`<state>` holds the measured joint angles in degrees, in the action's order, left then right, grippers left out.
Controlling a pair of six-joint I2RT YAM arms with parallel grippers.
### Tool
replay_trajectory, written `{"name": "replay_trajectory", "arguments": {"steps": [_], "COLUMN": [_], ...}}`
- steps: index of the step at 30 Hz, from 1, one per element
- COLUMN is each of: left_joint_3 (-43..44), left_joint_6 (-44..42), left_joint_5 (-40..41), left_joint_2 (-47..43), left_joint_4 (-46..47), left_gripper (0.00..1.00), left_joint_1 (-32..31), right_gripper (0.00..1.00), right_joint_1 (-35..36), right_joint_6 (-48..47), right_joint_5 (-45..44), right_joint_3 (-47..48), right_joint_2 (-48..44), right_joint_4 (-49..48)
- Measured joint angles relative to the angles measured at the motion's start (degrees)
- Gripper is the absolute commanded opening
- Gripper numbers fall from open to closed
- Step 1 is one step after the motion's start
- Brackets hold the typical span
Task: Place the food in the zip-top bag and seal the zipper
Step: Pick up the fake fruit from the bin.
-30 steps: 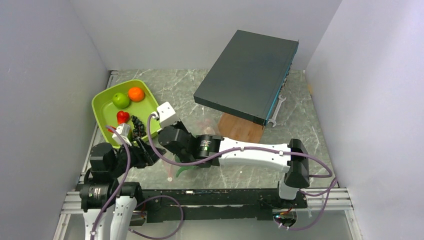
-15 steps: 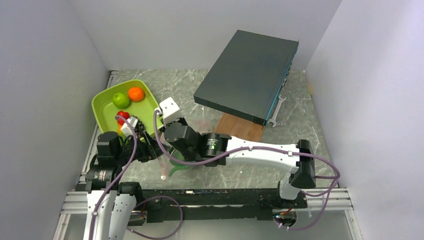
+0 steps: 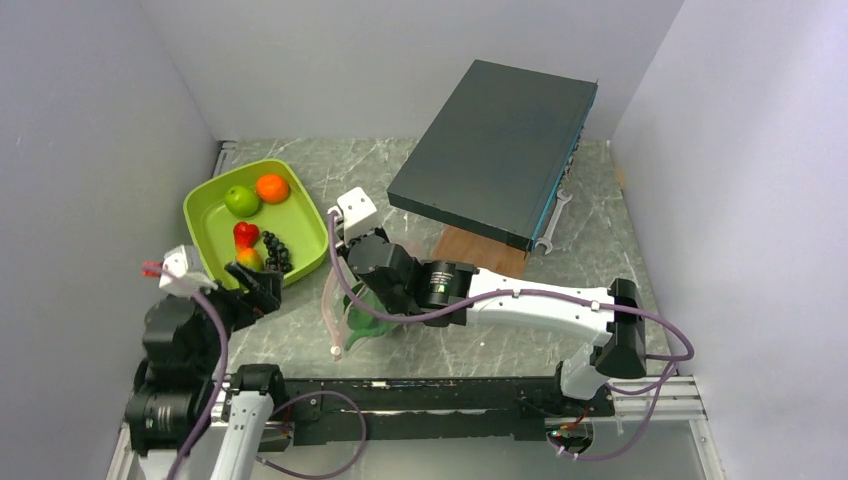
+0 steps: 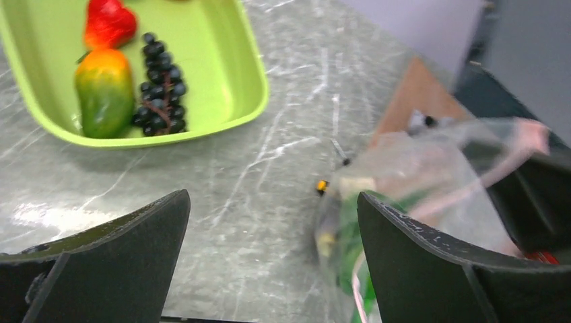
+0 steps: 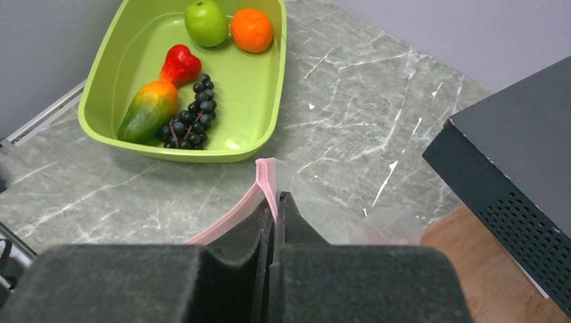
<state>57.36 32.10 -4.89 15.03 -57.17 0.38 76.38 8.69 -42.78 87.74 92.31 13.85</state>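
nearby, lime tray [image 3: 212,228] left of bag [image 4: 417,168]; dark case [image 3: 495,150] over wooden board [image 3: 485,258].

Lime-green tray [image 3: 301,214], dark case [image 3: 495,150] over wooden board [image 3: 482,258], wrench [image 3: 556,215] beside it

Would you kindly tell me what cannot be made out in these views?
Left wrist view: contents of the clear dotted plastic bag blur behind crumpled film.
Right wrist view: the pink zipper strip is mostly hidden beneath the right gripper, shut on it.
Left wrist view: the small orange-and-black object is too small to identify.
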Motion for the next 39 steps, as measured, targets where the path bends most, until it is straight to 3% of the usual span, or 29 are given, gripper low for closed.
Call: {"name": "replay_trajectory", "arguments": {"steps": [9, 15, 18, 29, 34, 39], "left_joint_3": [-1.1, -1.1, -1.2, -5.1, -4.1, -2.7], "left_joint_6": [-4.2, -12.7, -15.6, -21.9, -22.3, -23.2], "left_joint_5": [13.2, 14.2, 14.8, 14.6, 13.7, 13.1], "left_joint_2": [27.5, 46.6, 54.1, 65.4, 71.6, 75.3], "left_joint_4": [5.3, 13.4, 16.2, 22.7, 23.1, 22.4], "left_gripper": [1.0, 0.93, 0.92, 0.92, 0.72, 0.32], "left_joint_1": [1.2, 12.4, 15.1, 15.3, 15.8, 16.3], "right_gripper": [0.0, 0.0, 0.0, 0.0, 0.0, 0.0], "right_joint_1": [-0.2, -0.2, -0.3, -0.3, -0.3, -0.3], "right_joint_6": [0.5, 0.5, 0.5, 0.6, 1.2, 2.1], "right_joint_5": [4.2, 5.9, 6.4, 7.6, 8.6, 8.8], "right_joint_3": [-2.4, -4.1, -4.6, -4.9, -4.9, -4.9], "right_joint_2": [-1.8, -3.8, -4.4, -4.6, -4.6, -4.6], "right_joint_4": [-0.5, -0.7, -1.0, -1.1, -1.0, -0.8]}}
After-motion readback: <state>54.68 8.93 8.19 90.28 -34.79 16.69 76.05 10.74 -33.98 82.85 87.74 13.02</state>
